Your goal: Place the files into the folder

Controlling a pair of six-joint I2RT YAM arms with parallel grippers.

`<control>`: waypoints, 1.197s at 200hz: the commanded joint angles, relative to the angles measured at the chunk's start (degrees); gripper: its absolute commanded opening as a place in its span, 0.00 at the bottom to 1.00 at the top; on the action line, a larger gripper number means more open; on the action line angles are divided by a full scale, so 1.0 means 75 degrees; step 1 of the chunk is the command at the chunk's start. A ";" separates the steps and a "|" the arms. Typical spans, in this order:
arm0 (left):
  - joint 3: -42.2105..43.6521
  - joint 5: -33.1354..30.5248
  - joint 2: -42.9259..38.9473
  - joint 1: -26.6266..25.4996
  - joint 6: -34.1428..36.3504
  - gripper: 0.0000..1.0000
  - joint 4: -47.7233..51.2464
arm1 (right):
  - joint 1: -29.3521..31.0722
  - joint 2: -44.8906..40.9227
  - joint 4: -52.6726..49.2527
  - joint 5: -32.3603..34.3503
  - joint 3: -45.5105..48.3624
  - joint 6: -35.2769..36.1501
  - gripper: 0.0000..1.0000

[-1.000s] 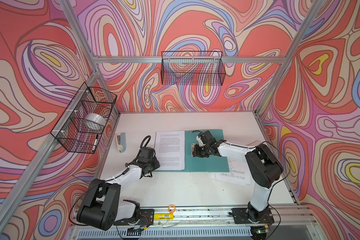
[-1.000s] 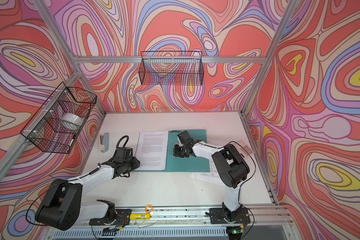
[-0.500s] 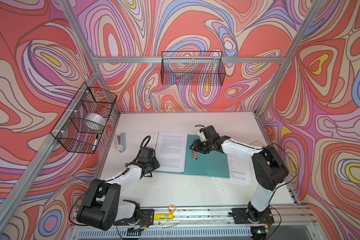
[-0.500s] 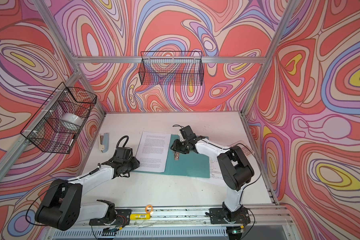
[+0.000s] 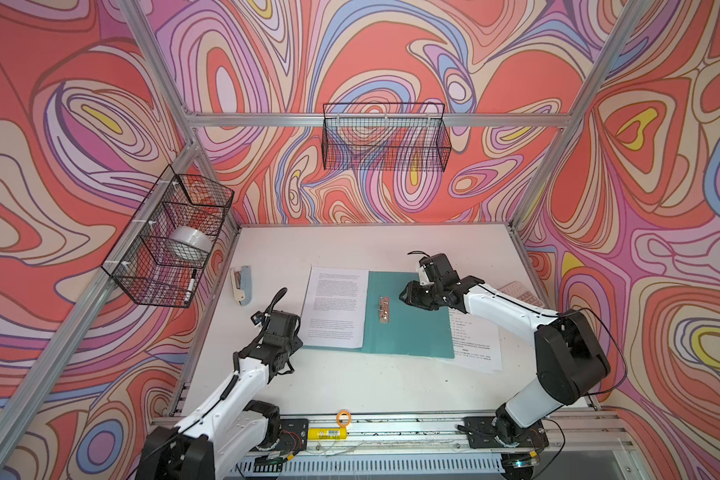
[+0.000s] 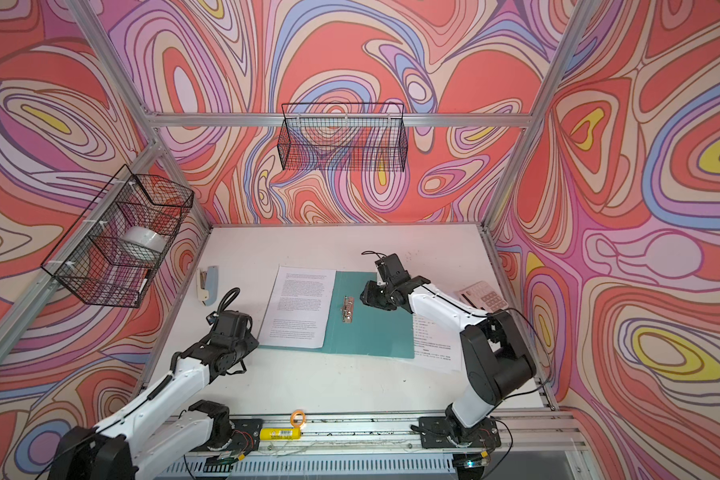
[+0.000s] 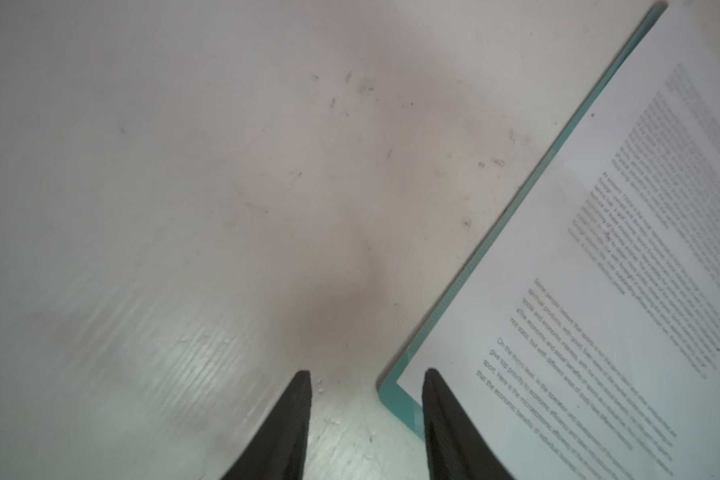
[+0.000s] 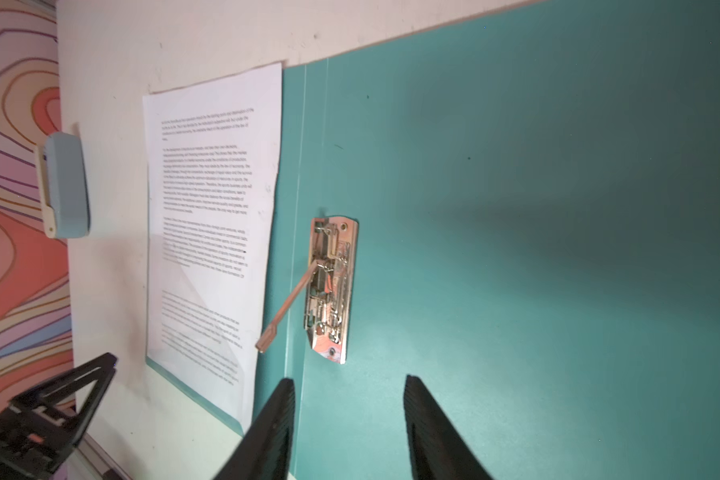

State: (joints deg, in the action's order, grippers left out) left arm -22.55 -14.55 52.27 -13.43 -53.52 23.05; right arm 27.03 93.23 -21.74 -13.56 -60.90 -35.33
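Right end effector [image 8: 350,380], half open and empty, I hold over the open folder [image 5: 408,328] by its clip [image 8: 331,291], lever [image 8: 285,309] raised, I judge, to admit paper. My left end effector [image 7: 366,372], likewise, hovers at a corner. One file [image 5: 335,307] lies on the left flap; more files [image 5: 476,345] peek from beneath.

Left gripper [image 7: 366,371], right gripper [image 8: 348,378]: jaws apart, empty.

The folder [image 5: 408,328] hides part of the files [image 5: 474,345], their print illegible.
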 commanded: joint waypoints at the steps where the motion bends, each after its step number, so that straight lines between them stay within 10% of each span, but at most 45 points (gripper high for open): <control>1: 0.0044 -0.0745 -0.0926 0.0045 -0.0417 0.45 0.0935 | 0.0016 0.0239 0.0224 -0.0222 0.0068 0.0130 0.40; 67: -0.0861 0.0412 -0.0593 0.0045 0.0649 0.65 0.0194 | 0.0802 0.1390 0.0500 -0.0872 -0.0531 0.0191 0.29; 239: -0.1505 0.1043 0.0479 0.0021 0.1179 0.65 -0.0662 | 0.0715 0.3542 -0.0414 -0.0315 -0.3661 0.0532 0.30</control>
State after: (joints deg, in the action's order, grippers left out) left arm -34.28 -6.98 54.94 -13.43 -45.36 19.64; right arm 33.10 117.38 -21.26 -18.50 -85.34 -33.23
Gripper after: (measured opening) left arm 0.650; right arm 0.303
